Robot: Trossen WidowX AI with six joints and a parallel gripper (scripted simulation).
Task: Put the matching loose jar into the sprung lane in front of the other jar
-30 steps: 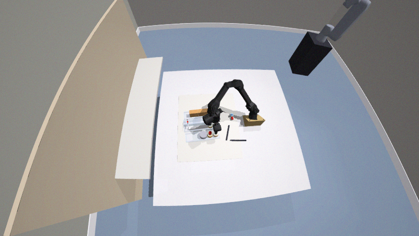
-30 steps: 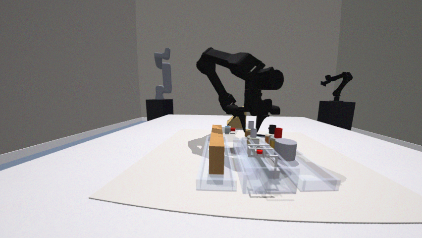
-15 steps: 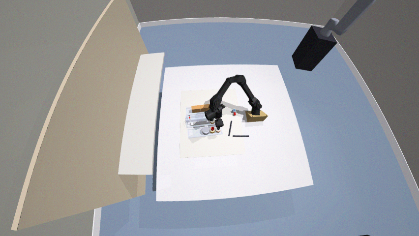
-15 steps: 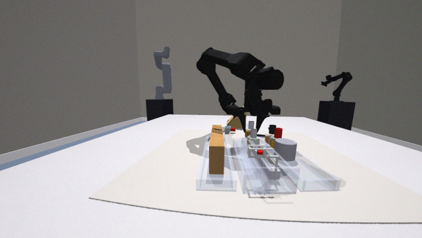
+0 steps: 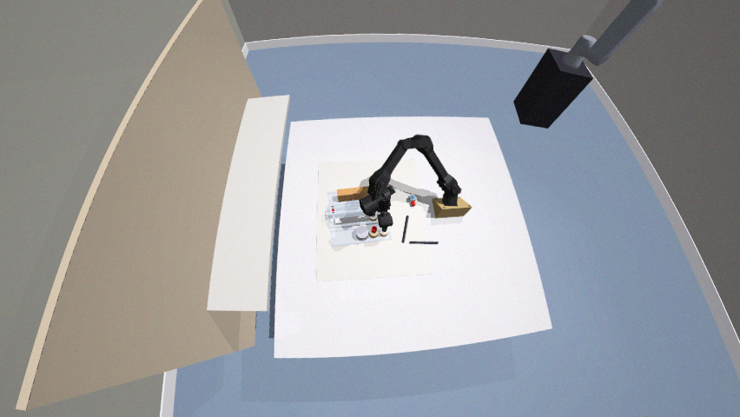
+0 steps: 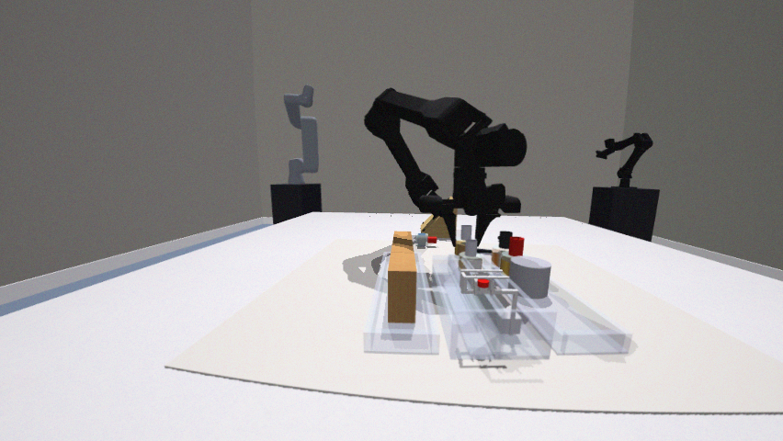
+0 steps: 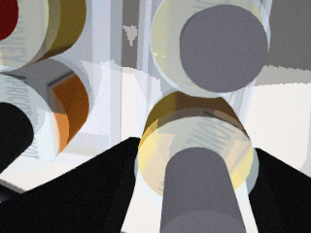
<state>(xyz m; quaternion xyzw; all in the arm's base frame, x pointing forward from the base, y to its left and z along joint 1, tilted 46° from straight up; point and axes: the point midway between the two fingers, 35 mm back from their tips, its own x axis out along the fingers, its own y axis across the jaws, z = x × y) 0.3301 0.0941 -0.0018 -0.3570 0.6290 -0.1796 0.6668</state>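
My gripper [image 6: 466, 243] [image 7: 193, 153] is shut on a jar with a tall grey lid [image 6: 466, 231] [image 7: 201, 194] and amber contents. The held jar looks upright, at the front end of the clear middle lane [image 6: 459, 333]. The matching grey-lidded jar [image 6: 470, 248] [image 7: 224, 49] stands in that lane just behind it. The two look very close; whether they touch is unclear. A pale frame with a red mark [image 6: 482, 283] is farther back on the lane. The held jar's base, the front stop and the pusher plate's contact are not clearly visible.
The neighbouring lane holds a red-lidded honey jar [image 5: 373, 229] [image 6: 516, 246], a black-lidded apricot jar [image 6: 504, 239] [image 7: 15, 131] and a grey cylinder [image 5: 361, 232] [image 6: 531, 277]. Orange boxes [image 6: 402, 290] stand in the other side lane. A red-and-blue item [image 5: 412, 201] lies near the arm base.
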